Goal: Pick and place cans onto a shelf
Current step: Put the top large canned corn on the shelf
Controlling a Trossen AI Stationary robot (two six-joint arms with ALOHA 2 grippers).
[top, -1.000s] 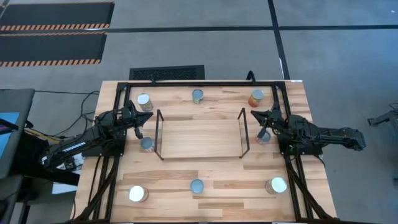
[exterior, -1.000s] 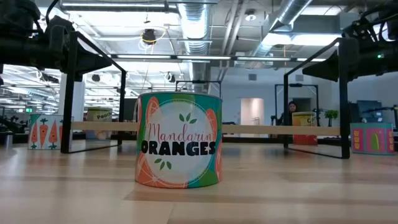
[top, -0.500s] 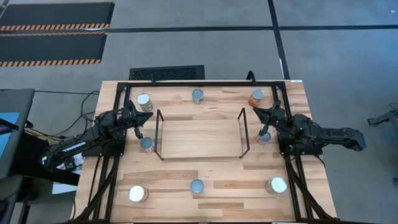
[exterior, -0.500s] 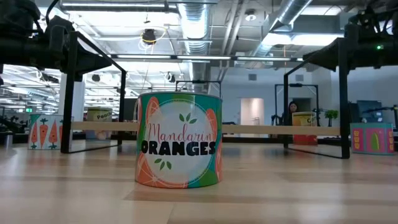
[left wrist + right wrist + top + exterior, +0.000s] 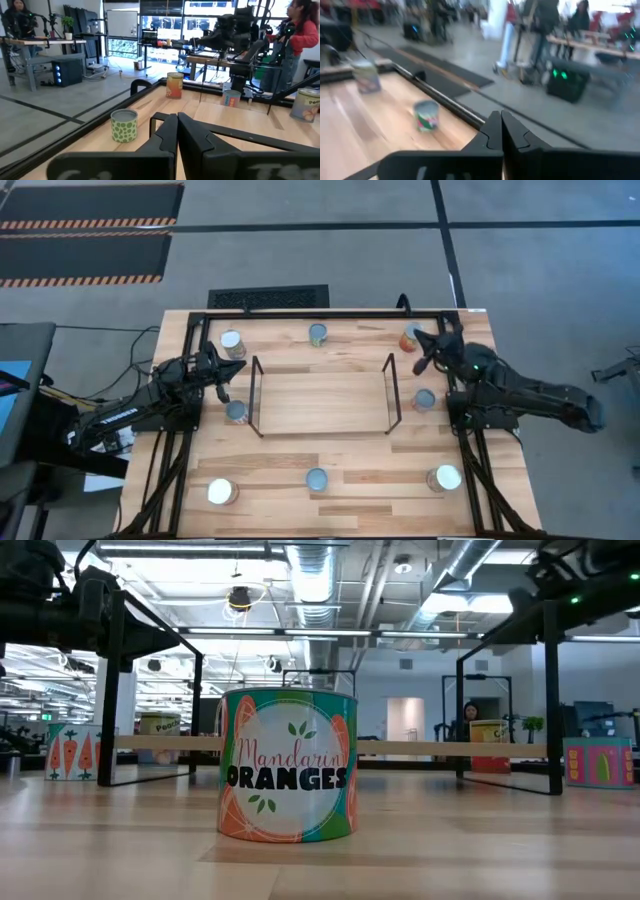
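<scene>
The shelf (image 5: 322, 394), a light wood board between thin black wire uprights, stands at the table's middle. Eight cans stand upright on the table around it. Three are along the far edge: whitish-topped (image 5: 231, 342), silver-blue (image 5: 318, 334) and orange (image 5: 410, 338). One stands at each shelf end (image 5: 236, 412) (image 5: 424, 400). Three are along the near edge, the middle one being the "Mandarin Oranges" can (image 5: 288, 778). My left gripper (image 5: 222, 386) is shut and empty, just far of the left-end can. My right gripper (image 5: 422, 352) is shut and empty, above the table beside the orange can.
A larger black metal frame (image 5: 300, 313) edges the table, its rails running past both arms. People and desks show in the room beyond the table (image 5: 300, 25). Bare wood lies between the shelf and the near row of cans (image 5: 320, 445).
My right gripper has left the can at the shelf's right end and gone toward the table's far edge and up, turning to point obliquely out over the far edge toward the left. It stays shut. The cans have kept their places.
</scene>
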